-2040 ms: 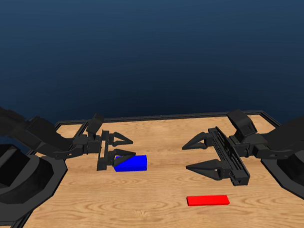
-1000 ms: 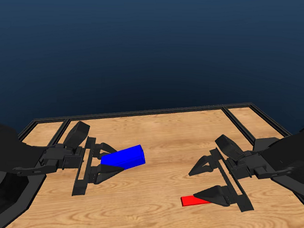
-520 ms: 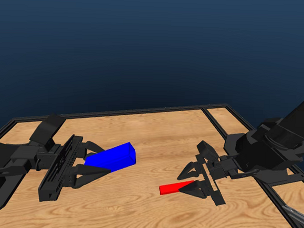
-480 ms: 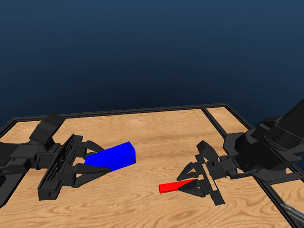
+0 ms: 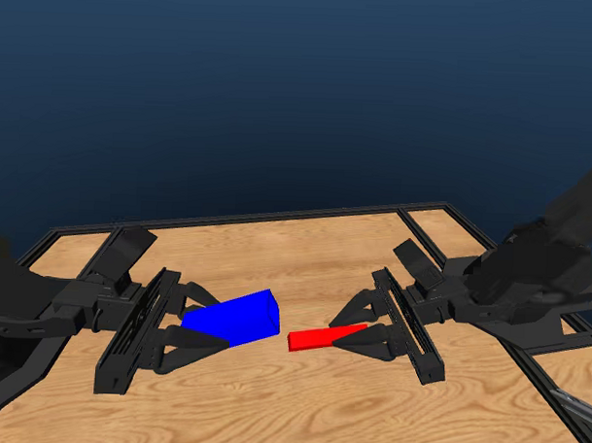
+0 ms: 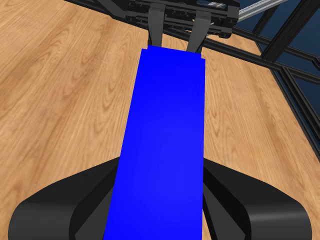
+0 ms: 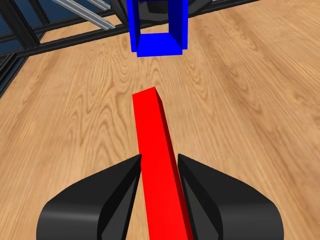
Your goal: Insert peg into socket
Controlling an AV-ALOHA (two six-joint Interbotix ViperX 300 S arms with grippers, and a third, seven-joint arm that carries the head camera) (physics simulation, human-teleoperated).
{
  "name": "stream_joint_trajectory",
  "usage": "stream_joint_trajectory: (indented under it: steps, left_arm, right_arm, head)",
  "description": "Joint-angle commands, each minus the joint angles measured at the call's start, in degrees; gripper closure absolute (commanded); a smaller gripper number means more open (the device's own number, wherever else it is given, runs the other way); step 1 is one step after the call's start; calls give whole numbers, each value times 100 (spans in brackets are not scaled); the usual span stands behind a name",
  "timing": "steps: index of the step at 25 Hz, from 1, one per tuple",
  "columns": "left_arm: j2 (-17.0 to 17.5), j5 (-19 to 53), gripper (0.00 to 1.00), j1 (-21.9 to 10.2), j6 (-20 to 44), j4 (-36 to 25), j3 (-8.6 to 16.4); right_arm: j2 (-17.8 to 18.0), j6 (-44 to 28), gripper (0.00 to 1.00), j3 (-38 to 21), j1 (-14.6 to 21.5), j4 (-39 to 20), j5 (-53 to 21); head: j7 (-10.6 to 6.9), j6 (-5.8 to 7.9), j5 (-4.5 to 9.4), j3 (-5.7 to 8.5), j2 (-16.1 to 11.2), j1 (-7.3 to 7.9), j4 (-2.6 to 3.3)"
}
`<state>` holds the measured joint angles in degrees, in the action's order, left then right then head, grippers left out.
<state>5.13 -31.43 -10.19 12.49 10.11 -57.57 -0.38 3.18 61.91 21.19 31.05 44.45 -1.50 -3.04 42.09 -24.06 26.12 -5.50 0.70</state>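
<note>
Left pincer (image 5: 190, 325): closed on the blue block (image 5: 232, 317), its two black jaws pressed against the block's long sides and holding it clear of the wooden table (image 5: 299, 416). In the head view the block sits at about 7 o'clock from the picture's centre, its free end pointing toward 3 o'clock and tilted slightly upward. In the left wrist view the block (image 6: 162, 150) runs straight out between the jaws and fills the middle of the picture; the opposite pincer shows beyond its far end.

Right pincer (image 5: 362, 331): closed on the red bar (image 5: 321, 336), gripping it near one end so that the rest projects toward 9 o'clock, lifted off the table. In the head view the bar lies at about 5 o'clock from the centre, its free tip near the block's open end but apart from it, a narrow gap of table showing between them. The tip sits a little lower in the picture than the block's end face.

Right wrist view: the red bar (image 7: 159, 155) extends from between the jaws toward the blue block (image 7: 157, 30), whose hollow square end faces the camera. The bar's tip stops short of the opening and is roughly, not exactly, in line with it.
</note>
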Motion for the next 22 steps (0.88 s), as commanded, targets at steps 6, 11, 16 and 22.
stream_joint_trajectory:
  steps: [6, 11, 16, 22]
  left_arm:
    - [294, 22, 100, -243, -93, 218, -28]
    - [366, 91, 100, -192, -104, 271, -158]
    - [292, 118, 100, -132, -70, 229, -168]
    - [271, 130, 100, -15, -12, 104, -127]
  right_arm:
    - [-804, 1196, 100, -734, -1022, -613, -1814]
    - [-1093, 1038, 100, -898, -1352, -974, -2482]
    - [-1403, 851, 100, -1026, -1630, -1457, -3136]
    - [-1081, 425, 100, -1544, -1612, -1903, -3601]
  head:
    - [-30, 51, -104, 154, -104, 363, -72]
    - [-70, 75, -106, 277, -274, 501, -98]
    - [-116, 99, -118, 395, -427, 572, -106]
    - [-137, 115, -128, 503, -573, 621, -112]
